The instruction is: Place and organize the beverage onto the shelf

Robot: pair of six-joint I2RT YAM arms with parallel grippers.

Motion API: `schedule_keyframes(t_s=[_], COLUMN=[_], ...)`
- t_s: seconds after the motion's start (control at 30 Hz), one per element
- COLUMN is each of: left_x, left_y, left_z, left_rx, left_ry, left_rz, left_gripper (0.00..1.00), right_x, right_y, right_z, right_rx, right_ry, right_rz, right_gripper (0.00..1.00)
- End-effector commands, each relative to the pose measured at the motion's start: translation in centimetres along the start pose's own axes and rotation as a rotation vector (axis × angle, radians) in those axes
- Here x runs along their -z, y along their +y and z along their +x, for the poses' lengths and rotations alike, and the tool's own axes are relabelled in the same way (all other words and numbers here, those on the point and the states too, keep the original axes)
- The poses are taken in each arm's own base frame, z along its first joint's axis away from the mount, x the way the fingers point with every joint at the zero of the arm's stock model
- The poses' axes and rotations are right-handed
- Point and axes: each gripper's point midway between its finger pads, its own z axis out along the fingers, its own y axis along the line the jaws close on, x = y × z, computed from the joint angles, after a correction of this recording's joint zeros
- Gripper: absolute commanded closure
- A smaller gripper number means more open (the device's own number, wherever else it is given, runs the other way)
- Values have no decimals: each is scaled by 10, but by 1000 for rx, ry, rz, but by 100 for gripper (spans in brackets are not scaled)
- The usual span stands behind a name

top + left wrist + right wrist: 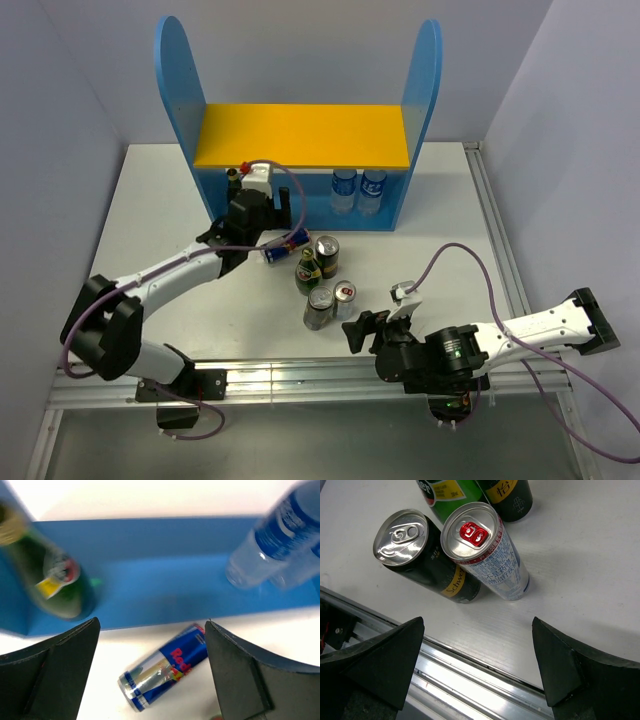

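Blue and silver, the slim can [162, 672] lies on its side on the white worktop [160, 200], just in front of the blue base of the shelf [300, 135]. It sits below the gap of the left end effector [151, 625], whose fingers stand wide apart and hold nothing. On the shelf's lower level a green bottle [55, 580] stands at the left and two clear water bottles [343, 190] at the right. Nearer the arms, a second green bottle [308, 270], one dark can [327, 250], another dark can [319, 306] and a silver can [344, 297] stand clustered together. The right end effector [478, 622] hangs just beside that cluster, spread wide and empty.
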Motion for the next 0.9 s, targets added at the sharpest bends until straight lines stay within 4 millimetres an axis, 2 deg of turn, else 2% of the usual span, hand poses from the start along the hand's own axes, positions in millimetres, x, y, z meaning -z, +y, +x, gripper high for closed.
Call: schedule_keyframes(t_s=[0.0, 0.07, 0.1, 0.17, 0.23, 0.6, 0.7, 0.73, 0.87], left_x=[-6, -14, -16, -18, -16, -13, -21, -24, -34], left_y=[-29, -30, -39, -36, -45, -44, -40, -38, -38], left_z=[7, 24, 20, 37, 42, 94, 106, 115, 128], left_rx=[-127, -191, -208, -247, -273, -298, -309, -316, -329], left_ry=[119, 184, 184, 261, 290, 463, 491, 514, 541], left_rz=[140, 149, 189, 194, 253, 308, 282, 277, 264], left_gripper=[9, 9, 9, 11, 11, 11, 12, 13, 13], right_x=[0, 1, 1, 2, 2, 2, 2, 2, 3], right_y=[3, 3, 2, 1, 1, 4, 3, 3, 3], right_z=[-6, -7, -7, -8, -8, -7, -7, -6, -7], right_rx=[-27, -34, -37, -46, -51, -42, -40, -39, -46], right_ry=[-37, -37, -39, -38, -40, -34, -35, -35, -35], right_rz=[-13, -17, -16, -22, -29, -38, -33, -31, -36], right_gripper=[5, 5, 5, 5, 5, 5, 5, 4, 4])
